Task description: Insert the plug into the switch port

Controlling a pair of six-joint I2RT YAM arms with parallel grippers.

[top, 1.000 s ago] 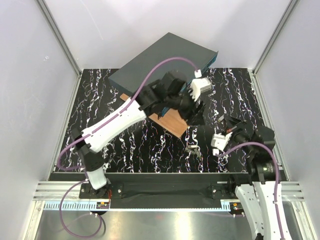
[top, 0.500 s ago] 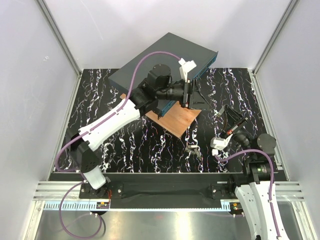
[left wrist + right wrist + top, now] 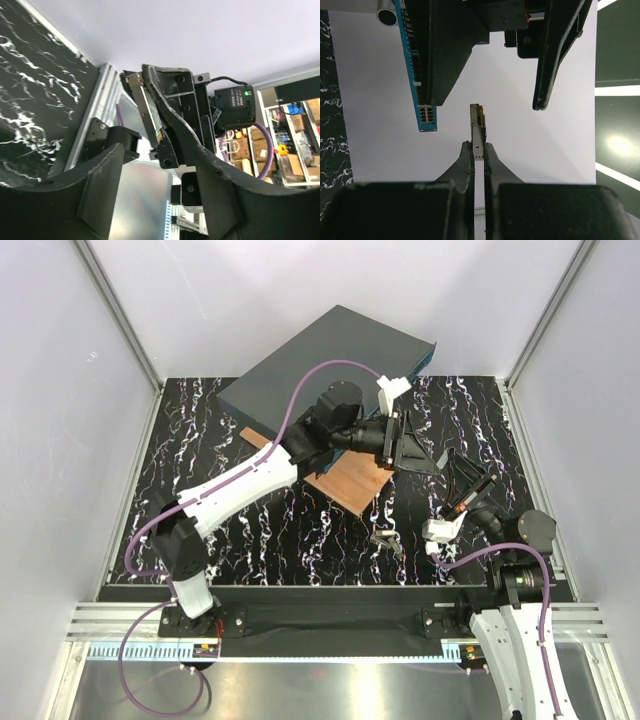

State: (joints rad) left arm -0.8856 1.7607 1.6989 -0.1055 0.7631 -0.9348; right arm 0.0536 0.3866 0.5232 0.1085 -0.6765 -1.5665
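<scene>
Teal on its narrow front face and dark grey on top, the switch (image 3: 320, 365) lies askew at the far side of the black marbled mat (image 3: 250, 530), with a thin wooden board (image 3: 352, 483) showing at its near edge. To the right of the board, the right gripper (image 3: 478, 147) is clamped tight on the plug (image 3: 477, 125), a slim metal-tipped piece held in the air apart from the ports (image 3: 426, 114). Between switch and plug hangs the left gripper (image 3: 159, 147), jaws wide apart, holding nothing
</scene>
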